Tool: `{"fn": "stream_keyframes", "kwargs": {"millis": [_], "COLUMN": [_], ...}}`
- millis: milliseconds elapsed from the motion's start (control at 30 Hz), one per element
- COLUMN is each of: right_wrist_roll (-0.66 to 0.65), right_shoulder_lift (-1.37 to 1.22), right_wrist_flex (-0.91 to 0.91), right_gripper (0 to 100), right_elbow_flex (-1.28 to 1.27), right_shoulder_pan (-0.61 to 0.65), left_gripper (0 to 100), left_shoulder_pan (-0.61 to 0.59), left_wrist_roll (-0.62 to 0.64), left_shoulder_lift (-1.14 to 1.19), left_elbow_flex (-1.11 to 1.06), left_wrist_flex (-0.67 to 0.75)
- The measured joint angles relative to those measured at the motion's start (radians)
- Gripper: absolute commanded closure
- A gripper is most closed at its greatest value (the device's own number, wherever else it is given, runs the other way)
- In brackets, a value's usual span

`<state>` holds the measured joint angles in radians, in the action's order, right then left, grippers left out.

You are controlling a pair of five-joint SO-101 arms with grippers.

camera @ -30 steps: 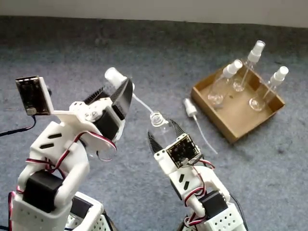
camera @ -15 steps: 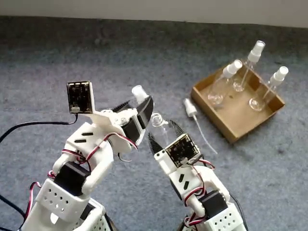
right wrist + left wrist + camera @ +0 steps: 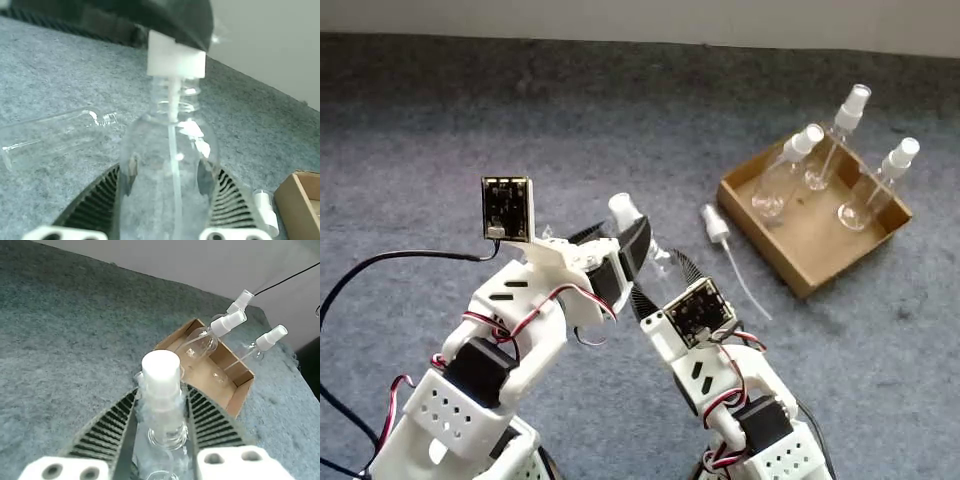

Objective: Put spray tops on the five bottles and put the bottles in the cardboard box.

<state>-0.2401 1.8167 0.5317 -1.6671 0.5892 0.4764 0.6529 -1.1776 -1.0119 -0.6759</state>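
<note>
Well apart from the box point(image 3: 760, 238), the right end effector point(image 3: 168, 172) pinches the clear bottle point(image 3: 167, 145) upright by its body. The left end effector point(image 3: 162, 392) pinches the spray top point(image 3: 161, 371) over the bottle's neck, with its tube inside. Both look light, stiff and slippery, probably thin plastic, so grip the body firmly.

Bottle point(image 3: 663, 262) mostly hidden behind left pincer point(image 3: 620, 228); cardboard box point(image 3: 301, 197) cut off.

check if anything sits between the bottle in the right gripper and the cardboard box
A loose spray top lies on the carpet between the bottle and the cardboard box, close to the box. Lifted over it, the bottle should pass.
</note>
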Motion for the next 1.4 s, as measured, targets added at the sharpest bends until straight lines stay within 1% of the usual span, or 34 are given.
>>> {"fn": "stream_keyframes", "kwargs": {"millis": [233,433,567,733,967,1133,1267,1400], "right_wrist_roll": [0.0,0.0,0.0,0.0,0.0,0.0,-0.002,-0.002], "right_shoulder_lift": [0.0,0.0,0.0,0.0,0.0,0.002,0.002,0.002], "right_wrist_flex": [0.0,0.0,0.0,0.0,0.0,0.0,0.0,0.0], "right_gripper": [89.9,89.9,89.9,89.9,89.9,89.9,89.9,89.9], "right_elbow_flex": [0.0,0.0,0.0,0.0,0.0,0.0,0.0,0.0], "right_shoulder_pan": [0.0,0.005,0.005,0.0,0.0,0.0,0.0,0.0], "left_gripper": [100,100,100,100,100,100,100,100], "left_shoulder_pan": [0.002,0.0,0.003,0.048,0.054,0.077,0.115,0.123], "left_wrist_roll": [-0.064,-0.069,-0.069,-0.069,-0.069,-0.072,-0.081,-0.12], "left_shoulder_lift": [-0.005,-0.011,-0.011,-0.011,-0.011,-0.069,-0.133,-0.163], "left_elbow_flex": [0.0,0.0,0.0,0.0,0.0,0.0,-0.021,-0.04], "left_wrist_flex": [-0.005,-0.043,-0.043,-0.046,-0.046,-0.049,-0.086,-0.103]}}
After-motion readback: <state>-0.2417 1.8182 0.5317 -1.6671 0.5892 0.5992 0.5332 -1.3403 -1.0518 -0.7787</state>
